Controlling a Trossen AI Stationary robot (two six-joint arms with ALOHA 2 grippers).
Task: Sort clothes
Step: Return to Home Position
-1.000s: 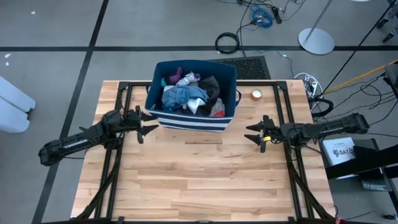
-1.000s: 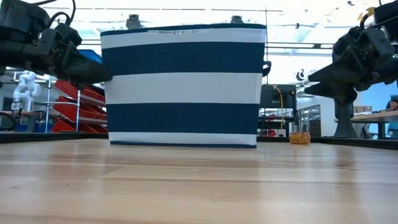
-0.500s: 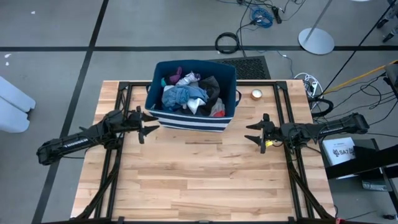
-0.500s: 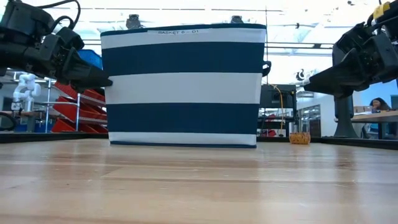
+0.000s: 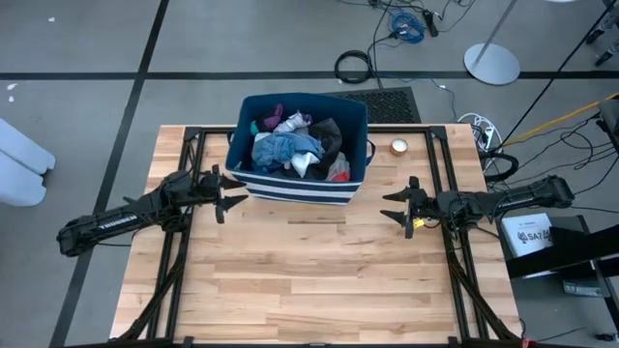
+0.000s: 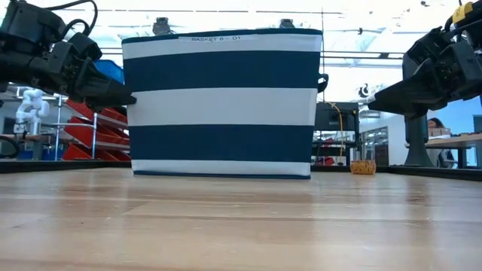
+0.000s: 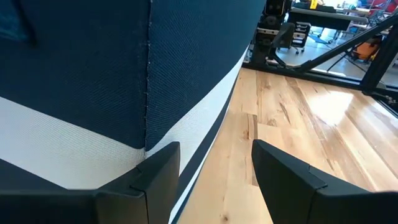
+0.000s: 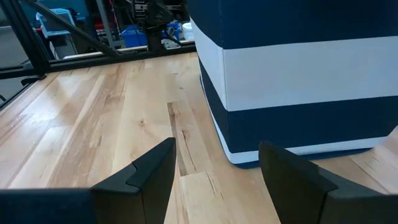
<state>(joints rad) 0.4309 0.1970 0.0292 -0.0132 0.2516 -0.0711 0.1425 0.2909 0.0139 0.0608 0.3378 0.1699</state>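
The clothes [image 5: 290, 145] lie heaped inside a navy bin with white stripes [image 5: 290, 186], which stands on its base at the table's far middle. Among them are a blue piece, white and dark pieces, and maroon and red bits. My left gripper [image 5: 235, 191] is open and held level at the bin's near left corner [image 7: 149, 124]. My right gripper [image 5: 390, 206] is open and level to the right of the bin, pointing toward the bin's near right corner [image 8: 227, 112], with a gap of bare wood between them. Neither gripper holds anything. My left gripper has one fingertip [image 6: 128, 98] right at the bin's left edge. I cannot tell whether it touches the wall.
A small round container [image 5: 398, 147] sits on the table right of the bin. Black frame rails [image 5: 179, 242] run along both table sides under the arms. Bare wooden tabletop [image 5: 309, 280] stretches from the bin to the near edge.
My right gripper has rolled about its own pointing line and stayed in place, still open. The bin and the clothes have not moved.
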